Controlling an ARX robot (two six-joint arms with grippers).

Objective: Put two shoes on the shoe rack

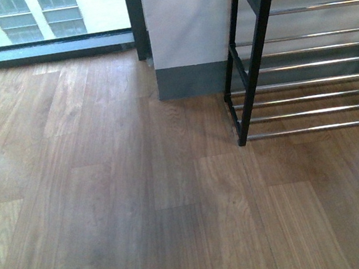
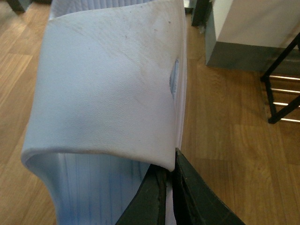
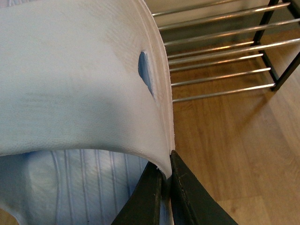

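We face a wood-plank floor (image 1: 109, 206) that runs to a window (image 1: 33, 17) and a white pillar (image 1: 182, 19). The shoe rack (image 1: 258, 41), black posts with chrome bars, stands at the floor's right edge. A small opening in the side of each shoe's upper shows blue. The left gripper (image 2: 168, 164) has its jaws nearly together, pinching the side edge of the first shoe's upper. The right gripper (image 3: 163, 161) clamps the second shoe (image 3: 75, 79) likewise, near the rack's bars. Both shoes show broad white, faintly scuffed uppers, held above the floor.
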